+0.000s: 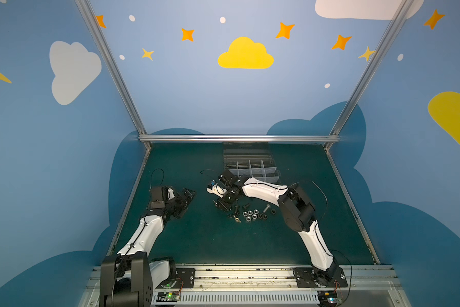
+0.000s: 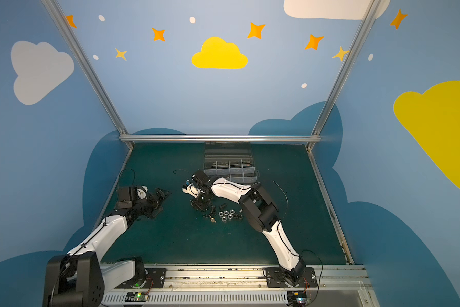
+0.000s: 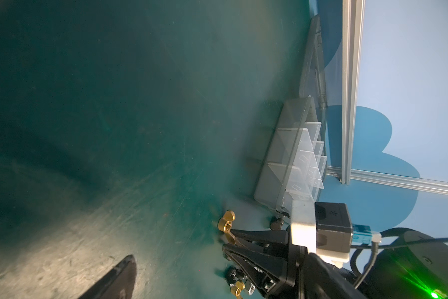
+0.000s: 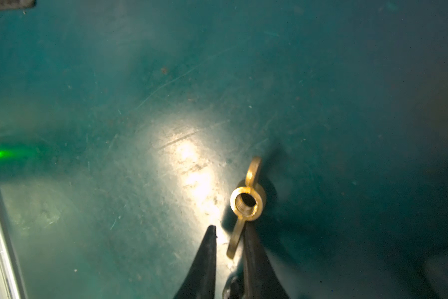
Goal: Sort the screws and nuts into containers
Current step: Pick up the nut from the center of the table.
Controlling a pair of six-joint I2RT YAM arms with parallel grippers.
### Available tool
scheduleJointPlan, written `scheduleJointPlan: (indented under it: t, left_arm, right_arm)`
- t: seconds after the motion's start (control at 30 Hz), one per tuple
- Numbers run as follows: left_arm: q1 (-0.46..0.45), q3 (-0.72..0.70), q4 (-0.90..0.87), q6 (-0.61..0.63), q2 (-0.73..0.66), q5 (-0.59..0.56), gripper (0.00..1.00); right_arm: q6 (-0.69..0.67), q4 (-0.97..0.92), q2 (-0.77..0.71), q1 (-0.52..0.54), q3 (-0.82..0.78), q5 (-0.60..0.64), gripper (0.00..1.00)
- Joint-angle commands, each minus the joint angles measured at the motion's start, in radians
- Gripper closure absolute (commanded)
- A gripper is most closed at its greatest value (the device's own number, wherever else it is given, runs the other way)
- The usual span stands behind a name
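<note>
My right gripper (image 4: 229,230) is low over the green mat at the left end of the pile. Its jaws stand narrowly apart. One wing of a brass wing nut (image 4: 247,202) lies between them against one finger, with a gap to the other finger. The same nut (image 3: 226,222) shows at the gripper's tips in the left wrist view. Silver hex nuts (image 1: 251,214) lie clustered with black screws (image 1: 246,206) and one silver screw (image 1: 266,208). The containers (image 1: 252,170) stand open behind the pile. My left gripper (image 1: 190,202) hangs open and empty, left of the pile.
A second brass wing nut (image 3: 238,287) lies near the right gripper's base. The organiser's clear lid (image 1: 246,151) lies folded back toward the rear rail (image 1: 239,138). The right arm's elbow (image 1: 298,210) hangs beside the pile's right end.
</note>
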Motion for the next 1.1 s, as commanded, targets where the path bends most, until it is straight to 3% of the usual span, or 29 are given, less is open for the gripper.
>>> scheduleJointPlan:
  t: [0.0, 0.8, 1.07]
  left_arm:
    - [0.004, 0.029, -0.011, 0.019, -0.004, -0.002, 0.00]
    - [0.004, 0.030, -0.021, 0.019, -0.014, -0.003, 0.00]
    - [0.005, 0.030, -0.023, 0.018, -0.013, -0.001, 0.00]
  right_arm:
    - [0.005, -0.020, 0.023, 0.005, 0.027, 0.004, 0.82]
    - [0.021, 0.009, 0.025, 0.002, 0.017, 0.024, 1.00]
    - [0.025, 0.034, -0.003, 0.001, -0.010, 0.037, 1.00]
